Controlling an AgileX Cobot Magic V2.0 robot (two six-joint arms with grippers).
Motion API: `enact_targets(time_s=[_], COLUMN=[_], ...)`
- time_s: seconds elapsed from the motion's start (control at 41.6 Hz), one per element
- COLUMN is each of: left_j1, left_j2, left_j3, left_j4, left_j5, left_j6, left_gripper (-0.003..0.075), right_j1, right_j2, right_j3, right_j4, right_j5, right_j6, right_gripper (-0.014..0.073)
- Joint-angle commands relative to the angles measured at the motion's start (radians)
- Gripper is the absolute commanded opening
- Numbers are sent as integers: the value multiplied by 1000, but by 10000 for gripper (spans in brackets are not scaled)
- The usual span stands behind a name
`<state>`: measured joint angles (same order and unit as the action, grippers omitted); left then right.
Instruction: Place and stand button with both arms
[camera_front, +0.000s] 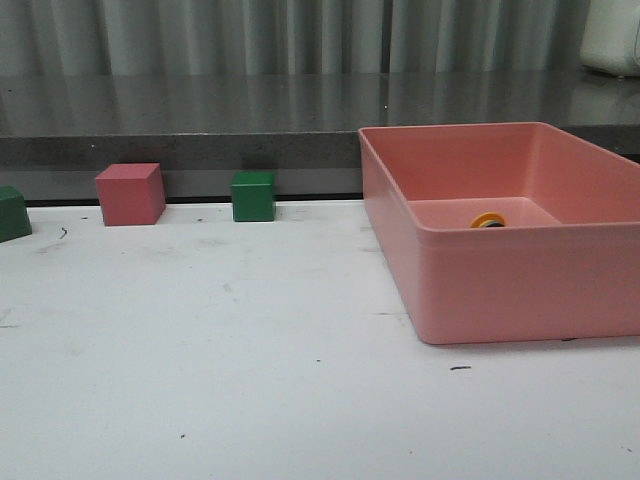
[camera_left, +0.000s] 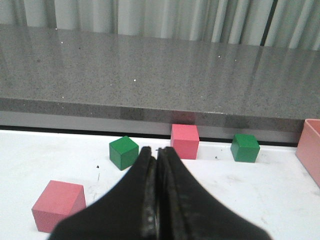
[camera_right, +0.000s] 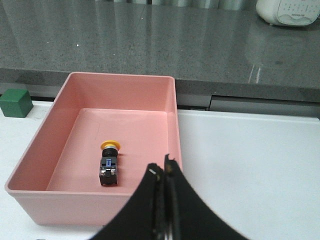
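The button (camera_right: 109, 163) lies on its side on the floor of the pink bin (camera_right: 170, 125), yellow cap toward the far wall, black body with blue and metal terminals toward the near wall. In the front view only its yellow cap (camera_front: 488, 220) peeks over the bin's front wall (camera_front: 520, 290). My right gripper (camera_right: 164, 166) is shut and empty, hovering over the bin's near corner, apart from the button. My left gripper (camera_left: 157, 154) is shut and empty above the white table, short of the cubes. Neither arm shows in the front view.
Along the table's back edge stand a pink cube (camera_front: 130, 194), a green cube (camera_front: 253, 196) and another green cube (camera_front: 12, 213) at the left border. A second pink cube (camera_left: 58, 205) sits well below the left gripper. A grey counter (camera_front: 200, 110) rises behind the table.
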<state>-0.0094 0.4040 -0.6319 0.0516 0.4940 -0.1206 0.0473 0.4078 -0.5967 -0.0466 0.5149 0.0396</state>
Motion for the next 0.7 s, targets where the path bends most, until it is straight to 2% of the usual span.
enact_targets(time_s=[0.0, 0.577, 0.649, 0.673], left_j1=[-10, -10, -10, -10], left_j2=[37, 59, 59, 59], left_j3=[-29, -29, -29, -29], left_j4=[-2, -6, 6, 10], left_j5=[-72, -70, -67, -64], left_j6=[-7, -7, -7, -7], left_gripper=[-20, -19, -1, 17], right_j1=[-1, -1, -1, -1], right_j2=[29, 31, 31, 31], right_j3=[-35, -35, -35, -35], right_j4=[-15, -15, -15, -15], right_j5=[-66, -61, -56, -56], right_j6=[-9, -9, -9, -9], right_gripper=[-68, -58, 15, 63])
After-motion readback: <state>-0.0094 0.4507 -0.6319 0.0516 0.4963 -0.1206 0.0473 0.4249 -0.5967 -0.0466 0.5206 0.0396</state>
